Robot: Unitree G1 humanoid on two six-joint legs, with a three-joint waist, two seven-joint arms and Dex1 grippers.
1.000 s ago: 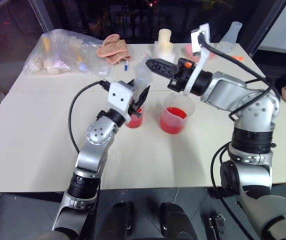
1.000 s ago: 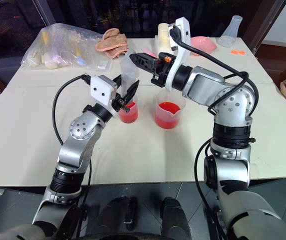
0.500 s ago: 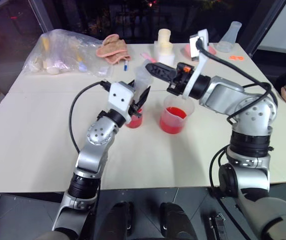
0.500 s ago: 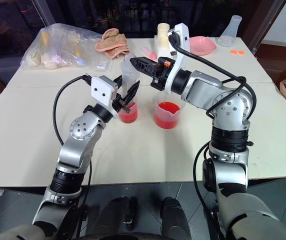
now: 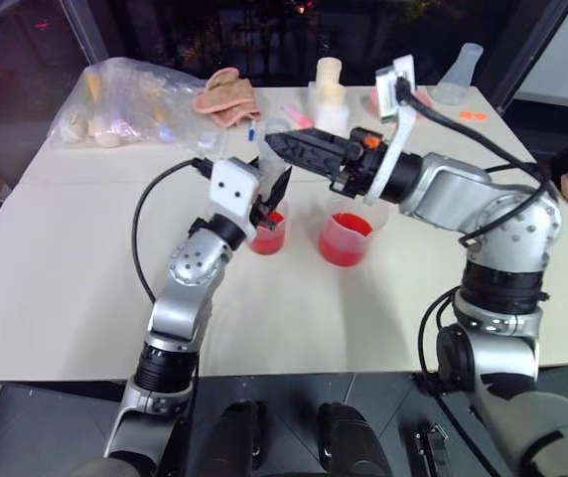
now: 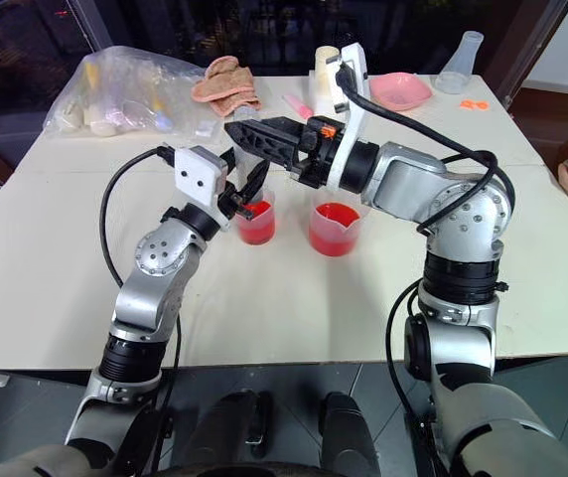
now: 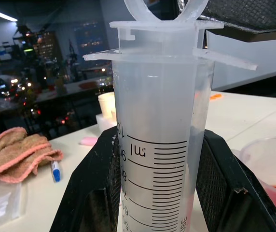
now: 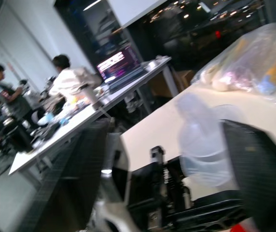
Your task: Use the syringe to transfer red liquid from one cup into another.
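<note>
Released from the plunger, the right gripper (image 6: 239,130) fingers gaped while the left gripper (image 5: 271,199) clenched the syringe (image 7: 156,145), which risked tipping the smaller cup (image 6: 256,221) mid-worktop.

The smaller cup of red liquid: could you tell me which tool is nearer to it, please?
Left. The left tool holds the syringe upright directly over the smaller cup. The right tool is open, higher up by the syringe's plunger top.

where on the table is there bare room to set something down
Bare table left of the smaller cup, below the plastic bag; also right of the larger cup. Crowded: the far edge, with bag, cloth, pink dish, flask.
</note>
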